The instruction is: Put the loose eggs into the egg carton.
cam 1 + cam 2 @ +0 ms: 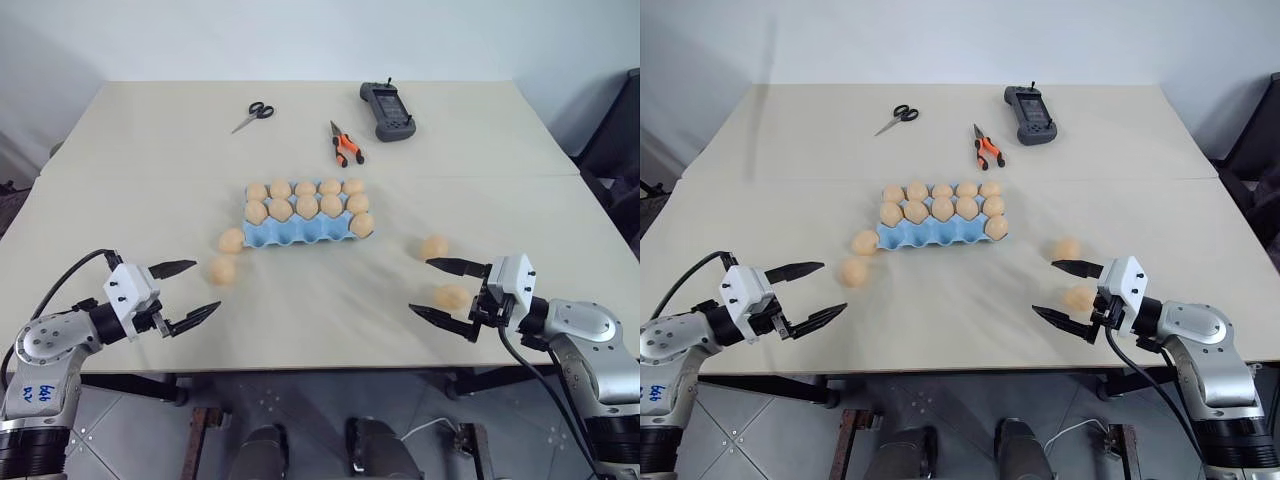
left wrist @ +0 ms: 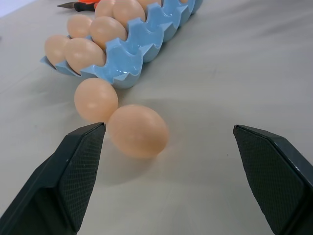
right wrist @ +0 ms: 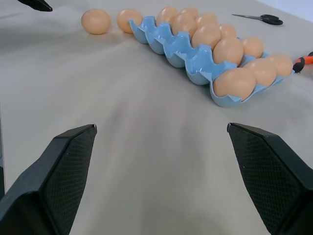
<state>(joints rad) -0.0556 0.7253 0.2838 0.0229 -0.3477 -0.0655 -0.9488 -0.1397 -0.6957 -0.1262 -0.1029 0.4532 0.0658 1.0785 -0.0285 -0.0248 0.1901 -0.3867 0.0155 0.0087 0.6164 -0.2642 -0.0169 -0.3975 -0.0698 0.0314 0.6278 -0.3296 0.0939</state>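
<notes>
Presently I see the egg carton (image 1: pixel 300 232) at the centre of the frame on the table (image 1: pixel 330 310), its two far rows holding eggs, the near row of cups bare but for one egg at its right end. Four loose eggs lie on the table: two left of centre, one (image 1: pixel 231 240) just beside the carton's left end and another (image 1: pixel 222 269) a little nearer to me; two right of centre, one (image 1: pixel 434 247) apart from the carton's right end and one (image 1: pixel 452 296) lower down, between the right end effector's fingers but not gripped. My left end effector (image 1: pixel 186 292), lower left of frame, stands wide open, holding nothing, near the nearer left egg. My right end effector (image 1: pixel 446 291), lower right, is likewise spread wide. Scissors (image 1: pixel 252 115), orange-handled pliers (image 1: pixel 346 146) and a dark handheld device (image 1: pixel 388 110) sit along the upper part.
</notes>
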